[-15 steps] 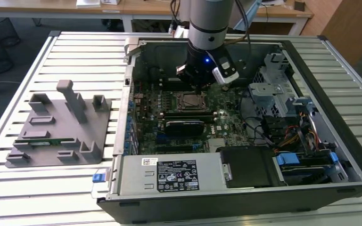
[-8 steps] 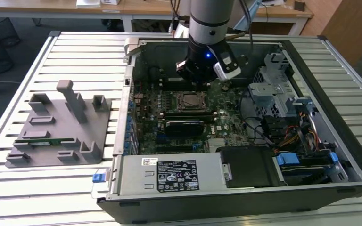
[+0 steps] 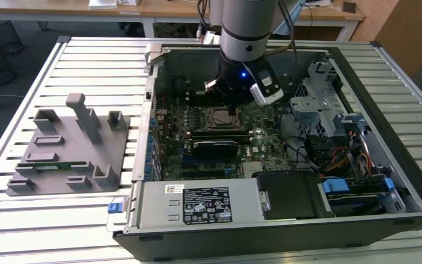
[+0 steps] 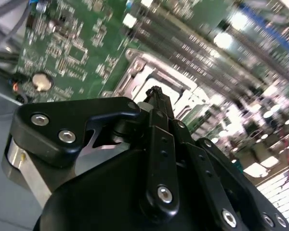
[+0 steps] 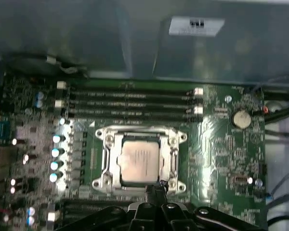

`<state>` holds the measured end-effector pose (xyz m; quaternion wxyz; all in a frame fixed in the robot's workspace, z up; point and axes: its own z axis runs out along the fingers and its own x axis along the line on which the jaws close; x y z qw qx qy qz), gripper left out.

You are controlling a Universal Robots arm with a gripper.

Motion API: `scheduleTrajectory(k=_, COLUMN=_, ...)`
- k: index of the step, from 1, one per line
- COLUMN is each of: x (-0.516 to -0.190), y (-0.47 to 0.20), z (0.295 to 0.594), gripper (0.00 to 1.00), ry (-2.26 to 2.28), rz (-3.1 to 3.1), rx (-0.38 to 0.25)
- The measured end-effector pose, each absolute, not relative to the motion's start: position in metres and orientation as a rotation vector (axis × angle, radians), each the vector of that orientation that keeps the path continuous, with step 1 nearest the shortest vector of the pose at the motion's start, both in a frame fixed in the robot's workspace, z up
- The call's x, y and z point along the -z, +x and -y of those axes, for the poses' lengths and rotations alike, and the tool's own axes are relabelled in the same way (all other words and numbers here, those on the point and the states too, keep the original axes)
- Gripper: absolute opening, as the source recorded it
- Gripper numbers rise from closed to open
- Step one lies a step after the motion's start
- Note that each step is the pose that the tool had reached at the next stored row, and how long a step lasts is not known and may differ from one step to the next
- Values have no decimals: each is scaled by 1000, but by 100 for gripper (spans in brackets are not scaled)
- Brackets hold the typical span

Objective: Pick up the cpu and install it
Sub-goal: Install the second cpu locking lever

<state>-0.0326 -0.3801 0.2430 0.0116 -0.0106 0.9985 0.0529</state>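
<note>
My hand hovers at the socket frame's 6 o'clock edge, fingers drawn narrow, gripping nothing; the cpu lies seated in that frame, motherboard inside open computer case.

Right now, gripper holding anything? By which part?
Nothing held. The cpu lies in the socket frame; the gripper is at its edge, fingers together.
</note>
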Motion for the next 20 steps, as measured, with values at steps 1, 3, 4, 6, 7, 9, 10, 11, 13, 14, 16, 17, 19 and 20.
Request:
scheduleTrajectory(k=1, x=-243, y=-33, z=384, gripper=11, ry=-33, rz=-3115, rx=-165)
scheduleTrajectory(k=3, x=-242, y=-33, z=390, gripper=11, ry=-33, rz=-3118, rx=-166)
scheduleTrajectory(k=4, x=-241, y=-33, z=392, gripper=11, ry=-33, rz=-3118, rx=-167)
scheduleTrajectory(k=6, x=-239, y=-39, z=394, gripper=11, ry=-33, rz=-3118, rx=-168)
scheduleTrajectory(k=7, x=-238, y=-42, z=395, gripper=11, ry=-33, rz=-3118, rx=-168)
scheduleTrajectory(k=9, x=-237, y=-48, z=397, gripper=11, ry=-33, rz=-3118, rx=-169)
scheduleTrajectory(k=10, x=-236, y=-51, z=398, gripper=11, ry=-33, rz=-3118, rx=-169)
scheduleTrajectory(k=11, x=-235, y=-54, z=399, gripper=11, ry=-33, rz=-3118, rx=-170)
scheduleTrajectory(k=13, x=-233, y=-59, z=399, gripper=11, ry=-34, rz=-3118, rx=-171)
scheduleTrajectory(k=14, x=-232, y=-62, z=399, gripper=11, ry=-34, rz=-3118, rx=-171)
scheduleTrajectory(k=16, x=-228, y=-66, z=399, gripper=11, ry=-33, rz=-3118, rx=-170)
scheduleTrajectory(k=17, x=-227, y=-67, z=399, gripper=11, ry=-33, rz=-3118, rx=-170)
scheduleTrajectory(k=19, x=-223, y=-68, z=399, gripper=11, ry=-33, rz=-3118, rx=-171)
scheduleTrajectory(k=20, x=-221, y=-68, z=399, gripper=11, ry=-33, rz=-3118, rx=-172)
